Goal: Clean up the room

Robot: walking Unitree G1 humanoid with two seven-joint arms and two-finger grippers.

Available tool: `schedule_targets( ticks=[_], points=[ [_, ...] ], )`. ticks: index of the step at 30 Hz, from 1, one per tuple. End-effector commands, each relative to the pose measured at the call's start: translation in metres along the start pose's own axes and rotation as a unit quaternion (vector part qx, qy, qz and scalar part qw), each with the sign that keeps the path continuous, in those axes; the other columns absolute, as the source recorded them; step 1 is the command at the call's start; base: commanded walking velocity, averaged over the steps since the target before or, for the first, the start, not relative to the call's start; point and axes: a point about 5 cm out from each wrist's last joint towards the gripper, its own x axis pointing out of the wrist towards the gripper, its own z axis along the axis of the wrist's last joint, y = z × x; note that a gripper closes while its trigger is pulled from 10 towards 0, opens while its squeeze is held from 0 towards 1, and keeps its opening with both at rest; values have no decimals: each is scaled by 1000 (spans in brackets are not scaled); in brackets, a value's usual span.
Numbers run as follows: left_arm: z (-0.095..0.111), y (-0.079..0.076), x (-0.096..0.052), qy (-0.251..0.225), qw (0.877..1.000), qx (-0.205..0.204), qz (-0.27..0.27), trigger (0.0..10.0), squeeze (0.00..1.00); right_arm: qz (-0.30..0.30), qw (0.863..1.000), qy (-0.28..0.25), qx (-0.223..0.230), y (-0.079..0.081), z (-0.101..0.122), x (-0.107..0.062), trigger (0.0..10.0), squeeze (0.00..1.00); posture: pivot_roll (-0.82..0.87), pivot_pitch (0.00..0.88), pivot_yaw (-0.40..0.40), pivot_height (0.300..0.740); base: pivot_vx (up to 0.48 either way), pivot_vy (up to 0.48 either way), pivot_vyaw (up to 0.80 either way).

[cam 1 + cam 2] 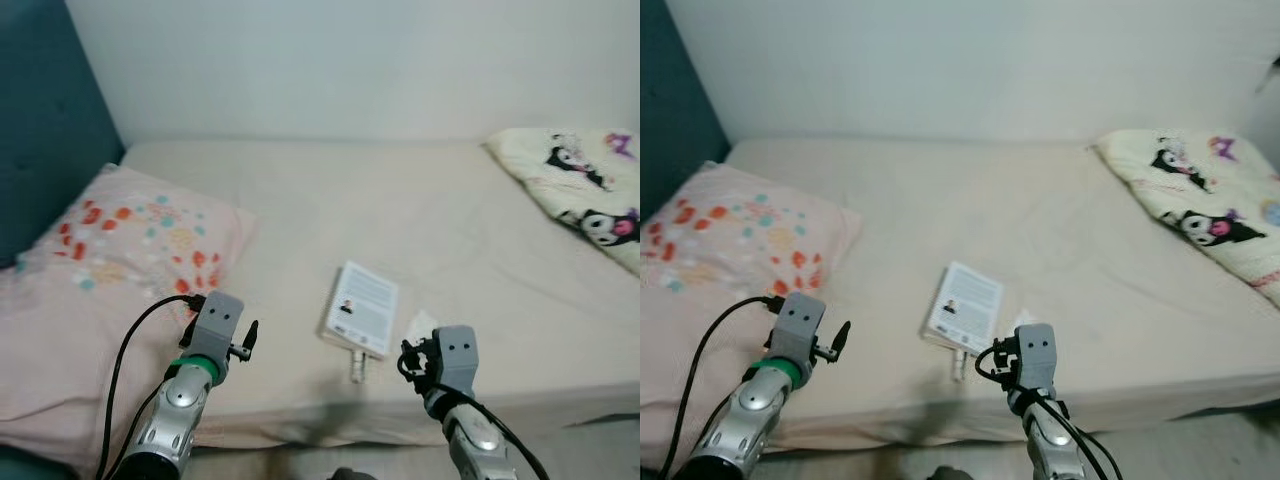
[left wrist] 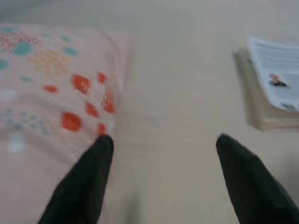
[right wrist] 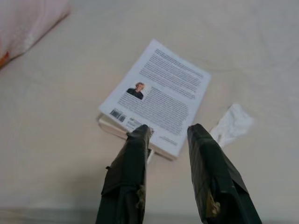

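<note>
On the bed (image 1: 420, 210), book (image 1: 361, 308) and paper scrap (image 3: 232, 122) are still lying untidied; right gripper (image 3: 168, 131), fingers parted, is hovering short of the book, left gripper (image 2: 161, 140) spread wide beside it.

A white paperback book (image 1: 360, 308) lies back cover up near the bed's front edge, a crumpled white scrap (image 3: 232, 123) just beside it

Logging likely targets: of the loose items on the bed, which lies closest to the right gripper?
The white paperback book, back cover up, just ahead of the right gripper; the crumpled white scrap lies off to one side.
</note>
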Motion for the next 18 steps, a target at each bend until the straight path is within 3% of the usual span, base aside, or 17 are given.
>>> schedule_targets(
  ticks=[1,15,18],
  points=[
    [-5,0,-2,7,1000,3,-2,10000,0,-4,1000,3,4,0,-4,-3,10000,0,24,42,-24,740,0,480,0],
    [1,-2,0,-11,1000,9,-4,10000,0,-2,1000,-11,5,0,-1,-2,10000,0,23,45,-20,740,0,432,0],
    [5,-2,0,-24,1000,11,-5,10000,0,-2,1000,-12,5,1,0,-2,10000,0,22,45,-19,740,0,0,0]
  ],
)
